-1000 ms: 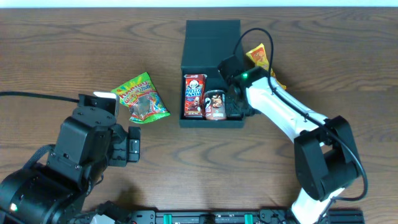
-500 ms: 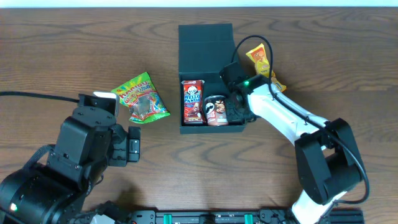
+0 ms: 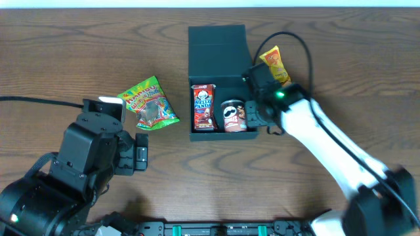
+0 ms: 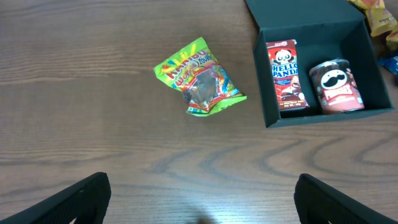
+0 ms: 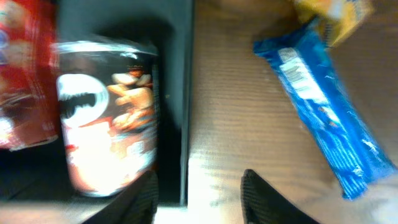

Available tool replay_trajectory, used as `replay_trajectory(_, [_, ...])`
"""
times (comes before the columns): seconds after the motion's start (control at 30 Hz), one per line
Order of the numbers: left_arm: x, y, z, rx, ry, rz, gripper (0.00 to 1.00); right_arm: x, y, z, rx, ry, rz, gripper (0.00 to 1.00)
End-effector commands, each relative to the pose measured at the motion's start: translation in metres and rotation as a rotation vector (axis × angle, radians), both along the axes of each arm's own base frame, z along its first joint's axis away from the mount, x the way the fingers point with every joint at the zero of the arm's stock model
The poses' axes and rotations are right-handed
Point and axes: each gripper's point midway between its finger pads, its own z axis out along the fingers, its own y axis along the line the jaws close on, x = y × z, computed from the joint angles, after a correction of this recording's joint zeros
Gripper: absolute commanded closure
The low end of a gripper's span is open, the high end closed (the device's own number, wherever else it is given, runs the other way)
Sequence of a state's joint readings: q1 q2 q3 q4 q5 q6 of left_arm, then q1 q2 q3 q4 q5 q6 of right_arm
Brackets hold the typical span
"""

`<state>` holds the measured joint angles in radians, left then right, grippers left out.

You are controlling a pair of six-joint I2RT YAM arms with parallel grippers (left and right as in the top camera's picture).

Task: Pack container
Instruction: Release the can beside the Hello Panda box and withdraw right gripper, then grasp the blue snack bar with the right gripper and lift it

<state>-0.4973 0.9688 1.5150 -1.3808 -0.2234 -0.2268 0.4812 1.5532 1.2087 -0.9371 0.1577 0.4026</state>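
Observation:
The dark container (image 3: 216, 42) stands open at the table's back centre, its flap lid lying behind it. Inside are a red Hello Panda box (image 3: 204, 107) and a Pringles can (image 3: 231, 116). My right gripper (image 3: 252, 118) is open and empty at the container's right wall. In the right wrist view its fingers (image 5: 199, 199) straddle that wall (image 5: 185, 74), with the Pringles can (image 5: 109, 134) on the left. My left gripper (image 4: 202, 208) is open and empty over bare table, short of the container (image 4: 311, 118). A green gummy bag (image 3: 148, 103) lies left of the container.
A yellow snack packet (image 3: 274, 63) lies right of the container's lid. A blue packet (image 5: 326, 118) lies on the table next to it, hidden under the right arm in the overhead view. The gummy bag (image 4: 200, 85) lies ahead of my left gripper.
The container slid a little toward the front. My right gripper has drawn back to the right out of the container, leaving the Pringles can inside. The left arm has not moved.

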Motion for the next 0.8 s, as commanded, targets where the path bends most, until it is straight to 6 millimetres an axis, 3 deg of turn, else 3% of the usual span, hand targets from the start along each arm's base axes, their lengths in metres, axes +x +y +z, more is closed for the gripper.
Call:
replay_trajectory(0.0, [-0.001, 0.003, 0.001, 0.016, -0.004, -0.007, 0.05, -0.007, -0.004, 0.031, 0.029, -0.071, -0.012, 0.82])
replay_trajectory(0.07, [-0.001, 0.003, 0.001, 0.016, -0.004, -0.007, 0.05, -0.014, -0.012, 0.045, 0.026, -0.098, -0.022, 0.98])
replay_trajectory(0.13, [-0.001, 0.003, 0.001, 0.016, -0.004, -0.007, 0.05, -0.017, -0.036, 0.058, -0.043, -0.143, -0.093, 0.98])
replay_trajectory(0.2, [-0.001, 0.003, 0.001, 0.016, -0.004, -0.007, 0.05, -0.02, -0.056, 0.064, -0.12, -0.16, -0.117, 0.65])
replay_trajectory(0.27, [-0.001, 0.003, 0.001, 0.016, -0.004, -0.007, 0.05, -0.021, -0.064, 0.062, -0.174, -0.135, -0.02, 0.61])
replay_trajectory(0.33, [-0.001, 0.003, 0.001, 0.016, -0.004, -0.007, 0.05, -0.019, -0.052, 0.054, -0.14, -0.1, 0.132, 0.54])
replay_trajectory(0.4, [-0.001, 0.003, 0.001, 0.016, -0.004, -0.007, 0.05, -0.014, -0.039, 0.046, -0.081, -0.092, 0.274, 0.32])
replay_trajectory(0.43, [-0.001, 0.003, 0.001, 0.016, -0.004, -0.007, 0.05, -0.011, -0.039, 0.043, -0.076, -0.094, 0.3, 0.27])
replay_trajectory(0.57, [-0.001, 0.003, 0.001, 0.016, -0.004, -0.007, 0.05, 0.006, -0.068, 0.029, -0.17, -0.09, 0.273, 0.14])
replay_trajectory(0.63, [-0.001, 0.003, 0.001, 0.016, -0.004, -0.007, 0.05, 0.011, -0.083, 0.023, -0.23, -0.069, 0.268, 0.13])
replay_trajectory(0.77, [-0.001, 0.003, 0.001, 0.016, -0.004, -0.007, 0.05, 0.011, -0.084, 0.004, -0.254, 0.007, 0.458, 0.15])
